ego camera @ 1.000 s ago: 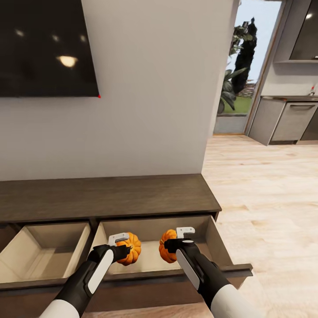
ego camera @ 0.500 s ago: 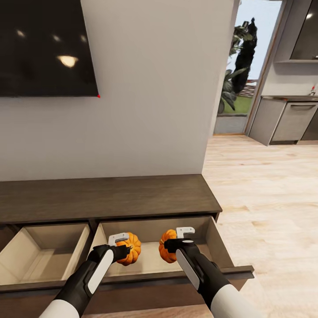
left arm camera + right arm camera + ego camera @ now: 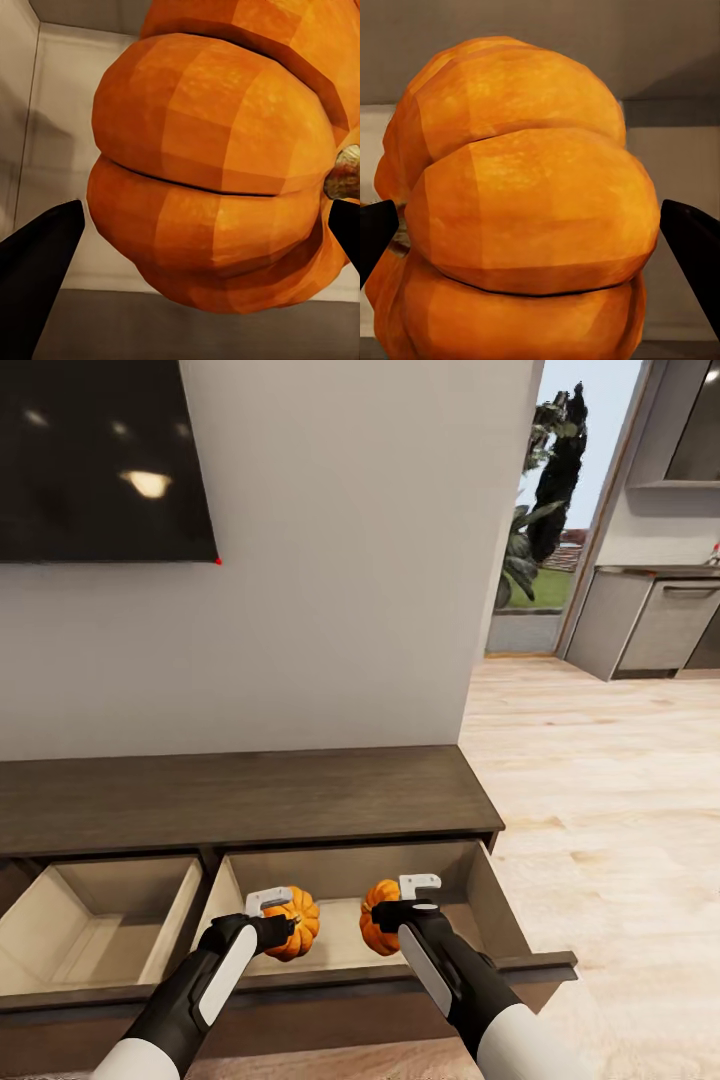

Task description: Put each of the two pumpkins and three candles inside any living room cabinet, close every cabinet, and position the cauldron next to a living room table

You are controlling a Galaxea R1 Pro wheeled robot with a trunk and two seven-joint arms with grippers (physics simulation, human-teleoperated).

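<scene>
Holding one pumpkin apiece, the two grippers hang over the right-hand open drawer [image 3: 350, 950] of the cabinet [image 3: 240, 800]; since a second ago the arms look unmoved, while the whole head view has dropped slightly, which reads as camera motion, so the release has probably not begun. The left gripper [image 3: 272, 916] is clamped on the left pumpkin [image 3: 293, 922]; the right gripper [image 3: 415, 895] is clamped on the right pumpkin [image 3: 378, 917], both fruits inside the drawer's outline, just apart from each other. Each pumpkin is ribbed, faceted, matte orange; a brownish stem [image 3: 343, 172] shows in the left wrist view; the drawer lining is smooth pale tan, the cabinet top dark grained wood.
</scene>
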